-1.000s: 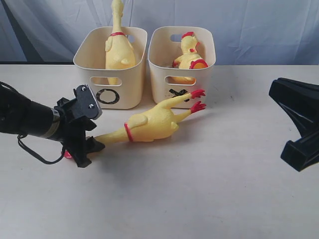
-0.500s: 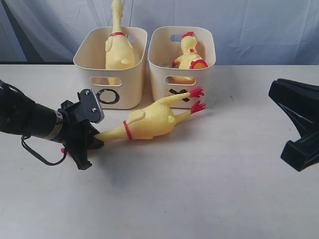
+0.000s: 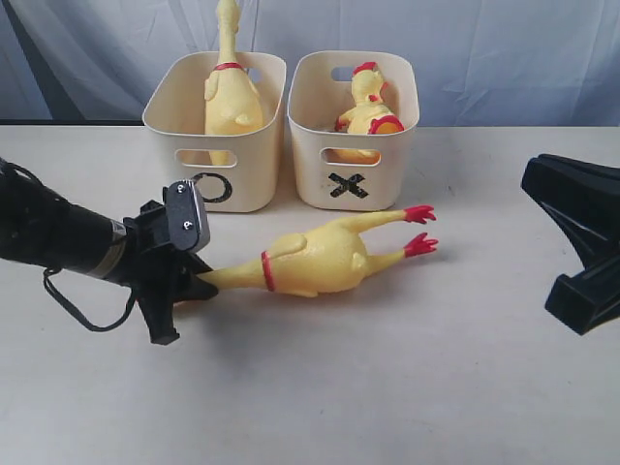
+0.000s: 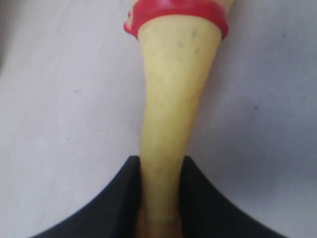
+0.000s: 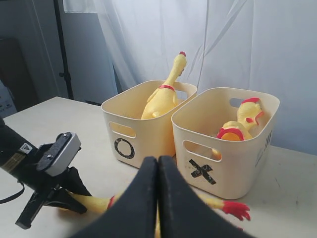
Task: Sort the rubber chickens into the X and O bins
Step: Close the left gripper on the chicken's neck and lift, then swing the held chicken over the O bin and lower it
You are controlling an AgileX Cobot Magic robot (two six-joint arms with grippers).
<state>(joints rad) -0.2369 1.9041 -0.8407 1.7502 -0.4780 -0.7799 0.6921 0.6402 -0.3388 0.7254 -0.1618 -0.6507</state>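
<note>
Your left gripper (image 3: 197, 282) has closed on the loose chicken (image 3: 325, 262). A second ago its jaws stood wide around the long neck. Now, in the left wrist view, both black fingers (image 4: 121, 201) press against the yellow neck just below the head end, with the red neck ring (image 4: 176, 12) farther up toward the body.

The toy has shifted with that grip. Its red feet (image 3: 418, 229) were resting against the front of the X bin (image 3: 310, 160), covering part of the black mark. They now lie clear of that bin, in front of it and off toward its outer corner, and the X shows whole. The body lies on its side on the table (image 3: 407, 387), in front of the X bin, with the neck running away from it toward your left arm.

Your right gripper (image 5: 158, 198) hangs off to the far side of the X bin with its fingers pressed together and nothing between them.

One chicken (image 3: 368, 111) sits inside the X bin. Another (image 3: 231, 97) stands neck-up in the O bin (image 3: 257, 179), which touches the X bin's side. No fourth toy is in view.

The pinch looks set, so a lift and carry is the likely next step. A neck hold leaves the heavy body to dangle and swing, so the feet may catch a bin rim.
</note>
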